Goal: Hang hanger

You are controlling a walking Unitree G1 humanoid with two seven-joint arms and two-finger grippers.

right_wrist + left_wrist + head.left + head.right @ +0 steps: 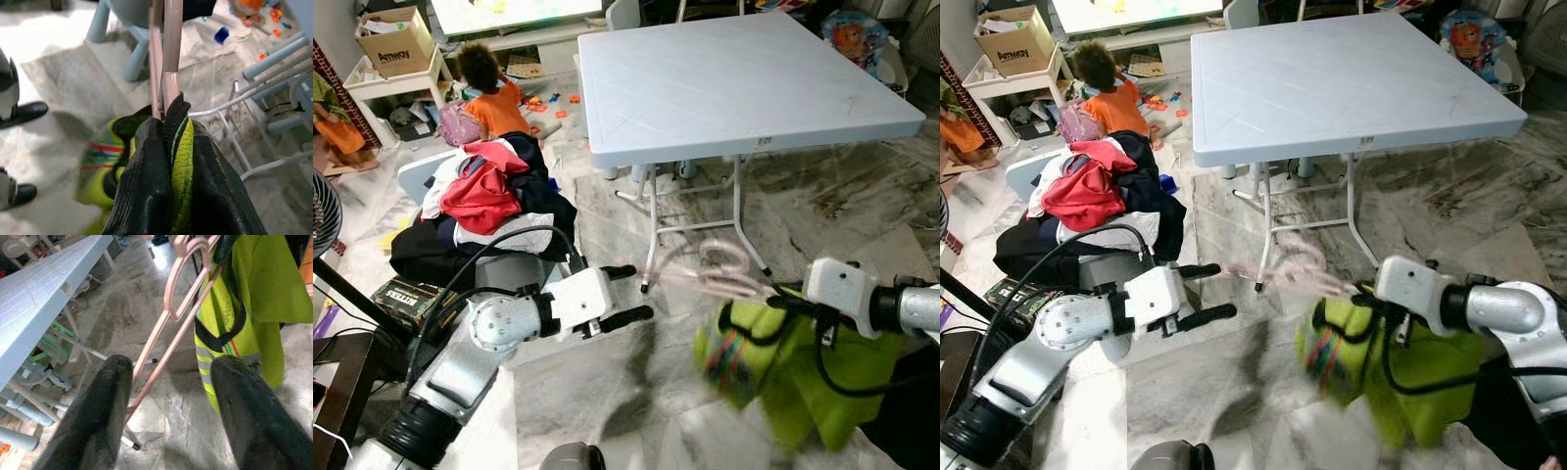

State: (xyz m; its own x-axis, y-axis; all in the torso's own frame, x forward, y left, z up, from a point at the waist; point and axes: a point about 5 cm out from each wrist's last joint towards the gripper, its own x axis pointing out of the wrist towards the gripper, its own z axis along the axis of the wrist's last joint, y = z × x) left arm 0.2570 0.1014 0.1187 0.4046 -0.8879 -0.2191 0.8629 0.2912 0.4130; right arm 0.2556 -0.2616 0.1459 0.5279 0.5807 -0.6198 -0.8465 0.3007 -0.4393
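Between claws, pink hanger

Between the spread fingers of the left tool and the right tool lies bare marble floor, crossed by the pink hanger. Ahead stand the table legs; left of the left tool, a clothes pile blocks passage.

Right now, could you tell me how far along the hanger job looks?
Done: the yellow-green garment is already on one end of the pink hanger. In hand: the right gripper is shut on the hanger and garment together, holding them above the floor beside the white table, while the left gripper waits open, facing the hanger. Left: getting the garment's other shoulder onto the hanger's free end; I can make out no rail or hook.
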